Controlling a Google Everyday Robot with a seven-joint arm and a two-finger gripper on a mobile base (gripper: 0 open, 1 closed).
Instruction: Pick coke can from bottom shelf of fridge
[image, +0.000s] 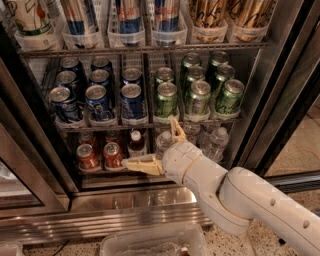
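The fridge stands open with wire racks of drinks. On the bottom shelf, two red coke cans stand in front at the left, with more red cans behind them. My gripper is open at the front of this shelf. Its lower finger points left, its tip just right of the nearer coke can and apart from it. Its upper finger points up in front of the clear bottles. It holds nothing.
A small dark bottle with a white cap stands between the red cans and the clear bottles. The rack above holds blue cans and green cans. A clear plastic bin sits on the floor in front. The glass door is at the left.
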